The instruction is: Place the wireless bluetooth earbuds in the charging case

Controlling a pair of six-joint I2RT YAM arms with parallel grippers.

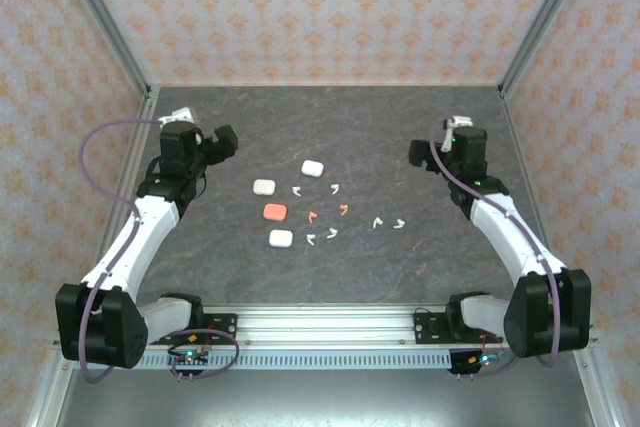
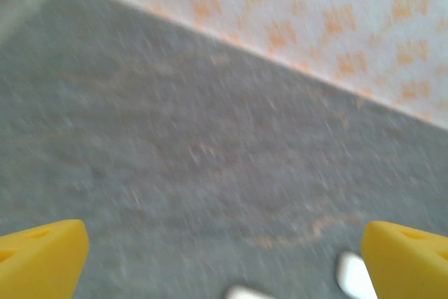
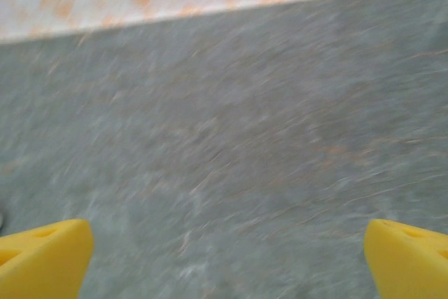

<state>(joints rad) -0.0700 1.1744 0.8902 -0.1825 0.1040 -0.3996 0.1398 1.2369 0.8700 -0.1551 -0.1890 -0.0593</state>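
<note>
1. White and salmon-red earbuds [image 1: 331, 234] lie scattered on the dark stone-patterned table [image 1: 400, 277], midway between our arms. They sit just right of four pebble-shaped shells: three white cases [image 1: 264, 187] and one salmon case [image 1: 274, 211].
2. Our left gripper [image 1: 225, 140] hovers over the far-left part of the table, jaws spread wide and empty. In the wrist view its yellow fingers [image 2: 42, 257] frame mostly bare tabletop.
3. Our right gripper [image 1: 415, 153] hovers at the far right, equally wide and empty, well apart from every earbud.
4. We judge the step in hand to be the first approach. We should first take the farthest white case with the right gripper, descend squarely over it, and close gently so the case doesn't skid.
5. We cannot tell whether any lid is open, so we should check before carrying, and match red buds to the salmon case.
</note>
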